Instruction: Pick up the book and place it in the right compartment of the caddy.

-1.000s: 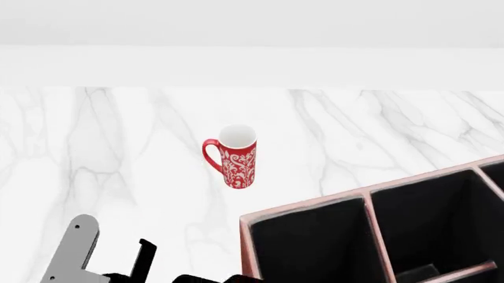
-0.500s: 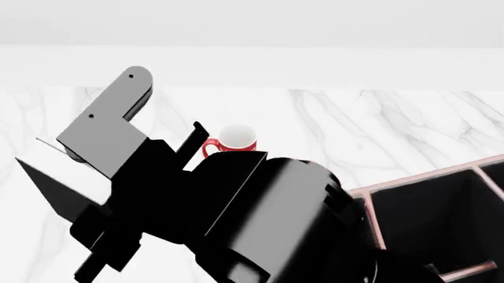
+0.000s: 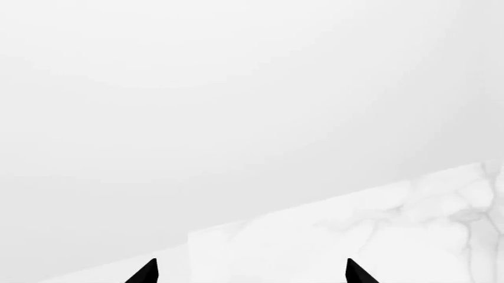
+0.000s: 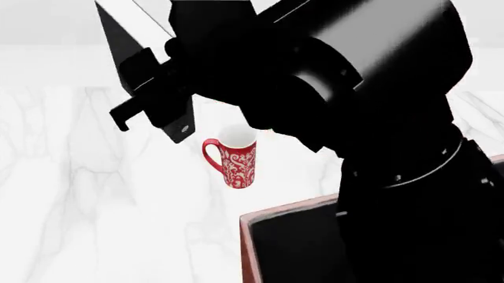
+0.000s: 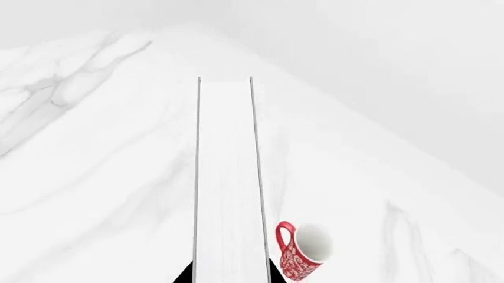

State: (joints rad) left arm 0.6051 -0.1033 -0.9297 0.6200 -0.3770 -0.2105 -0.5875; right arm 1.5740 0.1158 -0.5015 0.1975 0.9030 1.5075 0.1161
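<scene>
The book [image 5: 226,177] shows its white page edges, running straight out from between the fingers of my right gripper [image 5: 228,276], which is shut on it. In the head view the book [image 4: 118,41] is held high at the upper left, above the marble table, on the end of my big black right arm [image 4: 378,118]. Only the far-left corner of the reddish-brown caddy [image 4: 249,236] shows at the bottom; my arm hides its right compartment. My left gripper [image 3: 250,272] is open and empty, facing the white wall and the table's edge.
A red-and-white patterned mug [image 4: 235,156] stands upright on the white marble table [image 4: 79,177], just beyond the caddy's corner. In the right wrist view the mug [image 5: 306,250] sits beside the book, below it. A white wall [image 4: 47,23] runs behind the table.
My right arm has swung up and to the right with the book, from the lower left to the top of the head view. It now covers most of the caddy.
</scene>
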